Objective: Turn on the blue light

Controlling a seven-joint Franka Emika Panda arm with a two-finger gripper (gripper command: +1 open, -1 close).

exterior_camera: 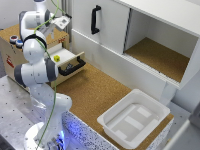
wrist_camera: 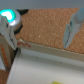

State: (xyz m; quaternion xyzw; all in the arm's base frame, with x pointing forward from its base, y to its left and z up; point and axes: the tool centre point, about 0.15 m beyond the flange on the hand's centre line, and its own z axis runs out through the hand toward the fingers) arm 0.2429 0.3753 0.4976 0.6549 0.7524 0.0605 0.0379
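Observation:
The blue light is a small round blue cap on top of the wooden box, at the exterior view's left, next to a small red button. My gripper hovers above the box's right end, over the open drawer, well to the right of the blue light. In the wrist view my gripper is open and empty, with its fingers wide apart over cork. A small round lamp with a blue-green shine sits beyond one finger; I cannot tell if it is the blue light.
The drawer has a black handle and holds a small yellow object. A white cabinet with a black door handle stands behind. A white tray lies on the cork table.

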